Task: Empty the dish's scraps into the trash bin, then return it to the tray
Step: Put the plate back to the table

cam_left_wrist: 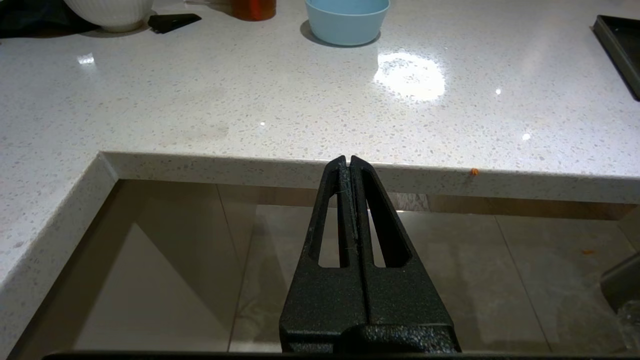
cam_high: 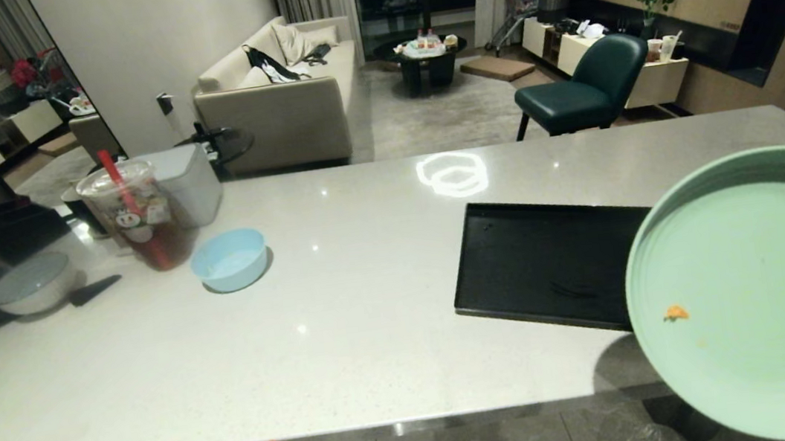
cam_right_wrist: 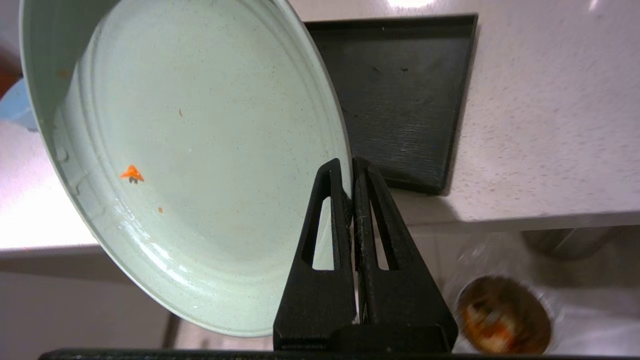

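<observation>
- Now the right claw [cam_right_wrist: 351,167], clamped on the round mint-green plate's [cam_high: 761,295] rim, holds it nearly emptied beyond the counter's [cam_high: 344,316] near edge.
- Next, I'd judge: carry it onto the flat black tray [cam_high: 547,261] at the near edge.
- Left claw [cam_left_wrist: 348,161] together, idle.

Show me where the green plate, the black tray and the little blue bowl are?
plate [cam_high: 768,294]: head view, middle of its inner face.
tray [cam_high: 547,261]: head view, bare middle of its floor.
bowl [cam_high: 229,260]: head view, its inside.

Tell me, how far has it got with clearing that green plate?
Emptying looks done: the dish holds only an orange crumb, and scraps lie in the trash bin below. The right gripper grips its rim in the air. Left: setting it on the bare tray.
</observation>
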{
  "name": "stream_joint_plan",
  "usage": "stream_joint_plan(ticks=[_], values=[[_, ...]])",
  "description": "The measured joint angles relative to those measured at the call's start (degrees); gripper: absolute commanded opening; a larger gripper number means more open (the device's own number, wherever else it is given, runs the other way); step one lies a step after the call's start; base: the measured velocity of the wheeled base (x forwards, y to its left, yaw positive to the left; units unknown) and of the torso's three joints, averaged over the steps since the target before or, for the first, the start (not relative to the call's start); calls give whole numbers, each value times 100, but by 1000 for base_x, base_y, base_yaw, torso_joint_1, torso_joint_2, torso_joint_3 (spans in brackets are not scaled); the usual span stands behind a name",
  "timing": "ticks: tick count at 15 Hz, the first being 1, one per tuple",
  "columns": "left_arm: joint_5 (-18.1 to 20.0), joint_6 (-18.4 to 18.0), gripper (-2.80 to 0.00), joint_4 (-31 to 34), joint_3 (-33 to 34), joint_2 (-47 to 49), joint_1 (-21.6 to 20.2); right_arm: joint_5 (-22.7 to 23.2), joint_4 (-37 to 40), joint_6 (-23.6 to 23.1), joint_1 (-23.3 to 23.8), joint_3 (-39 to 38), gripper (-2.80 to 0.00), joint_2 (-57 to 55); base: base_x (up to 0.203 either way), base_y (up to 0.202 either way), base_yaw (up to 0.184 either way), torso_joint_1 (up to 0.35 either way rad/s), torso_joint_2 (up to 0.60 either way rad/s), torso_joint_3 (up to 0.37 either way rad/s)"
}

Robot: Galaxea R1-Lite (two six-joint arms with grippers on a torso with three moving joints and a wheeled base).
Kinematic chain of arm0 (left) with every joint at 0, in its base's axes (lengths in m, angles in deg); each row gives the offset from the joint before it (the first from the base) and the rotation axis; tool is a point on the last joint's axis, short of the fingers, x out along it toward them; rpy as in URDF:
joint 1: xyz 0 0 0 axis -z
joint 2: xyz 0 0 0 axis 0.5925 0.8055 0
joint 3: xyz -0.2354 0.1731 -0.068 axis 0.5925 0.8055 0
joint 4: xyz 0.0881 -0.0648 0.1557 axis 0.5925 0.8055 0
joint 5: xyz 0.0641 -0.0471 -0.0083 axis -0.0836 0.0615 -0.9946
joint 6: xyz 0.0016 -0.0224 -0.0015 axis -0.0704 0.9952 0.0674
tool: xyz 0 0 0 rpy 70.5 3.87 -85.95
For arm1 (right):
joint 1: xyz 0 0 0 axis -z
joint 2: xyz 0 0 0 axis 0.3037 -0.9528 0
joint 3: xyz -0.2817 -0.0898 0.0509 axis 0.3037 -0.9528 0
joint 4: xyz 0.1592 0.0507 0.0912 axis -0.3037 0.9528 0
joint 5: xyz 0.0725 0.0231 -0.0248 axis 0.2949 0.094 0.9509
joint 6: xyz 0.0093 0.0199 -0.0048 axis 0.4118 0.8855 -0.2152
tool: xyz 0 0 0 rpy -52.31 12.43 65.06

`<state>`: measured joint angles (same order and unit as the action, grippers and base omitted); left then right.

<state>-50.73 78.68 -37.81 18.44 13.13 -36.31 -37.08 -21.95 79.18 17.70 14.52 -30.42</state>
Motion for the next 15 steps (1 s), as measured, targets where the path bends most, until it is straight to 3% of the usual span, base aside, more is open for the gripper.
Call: stream_joint_plan(ticks=[4,8,15], values=[[-5,0,-280,0,0,0,0,-160,56,903,-12,843,-280,-1692,0,0,0,0,0,0],[-5,-2,-280,0,0,0,1,-409,477,2154,-191,1725,-280,-3257,0,0,0,0,0,0],[-2,0,-280,0,0,0,2,-1078,1606,4534,-1123,3634,-280,-5369,0,0,0,0,0,0]])
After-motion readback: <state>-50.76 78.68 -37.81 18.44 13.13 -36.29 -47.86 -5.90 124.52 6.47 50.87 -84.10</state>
